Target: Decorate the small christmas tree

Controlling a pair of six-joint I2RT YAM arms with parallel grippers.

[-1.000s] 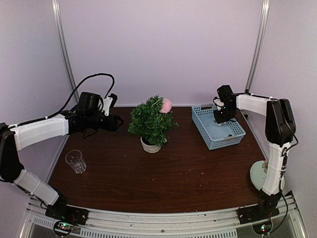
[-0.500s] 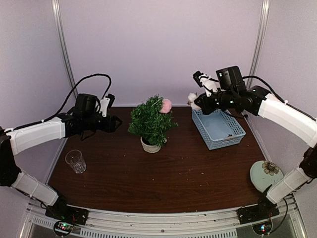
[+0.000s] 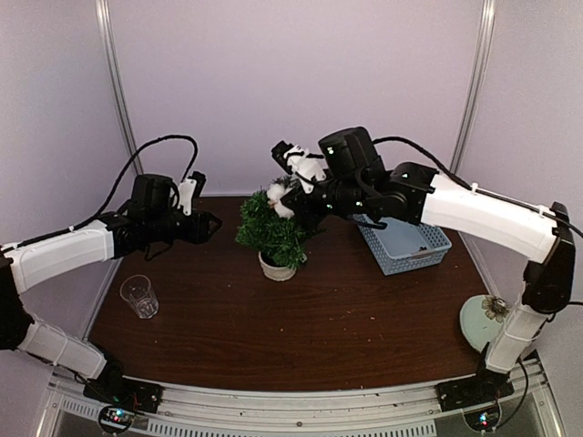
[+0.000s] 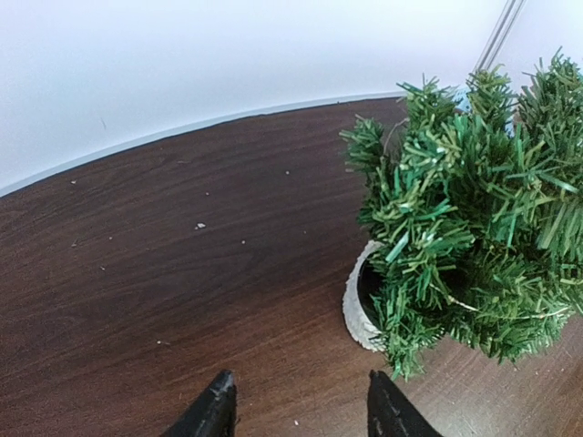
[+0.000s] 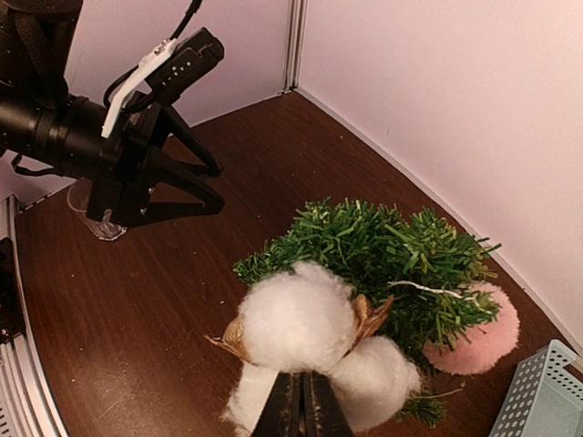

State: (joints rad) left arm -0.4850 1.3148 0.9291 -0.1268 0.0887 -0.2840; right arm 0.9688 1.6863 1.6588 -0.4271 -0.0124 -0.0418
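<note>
The small christmas tree (image 3: 273, 229) is dark green and stands in a white pot (image 3: 276, 268) mid-table. It shows in the left wrist view (image 4: 474, 209) and the right wrist view (image 5: 392, 250). A pink pompom (image 5: 474, 335) hangs on it. My right gripper (image 3: 284, 202) is shut on a white cotton boll ornament (image 5: 305, 319) with tan husks and holds it just above the tree's top (image 3: 276, 193). My left gripper (image 4: 296, 414) is open and empty, well above the table left of the tree (image 3: 208, 225).
A light-blue plastic basket (image 3: 405, 238) stands at the right of the tree. A clear glass (image 3: 138, 296) stands near the left edge. A pale round dish (image 3: 483, 319) with a flower lies at the right front. Walls close the back and sides.
My right gripper has lifted the cotton boll ornament out of the basket and swung left to above the tree. My left arm has shifted slightly left and stayed open.
</note>
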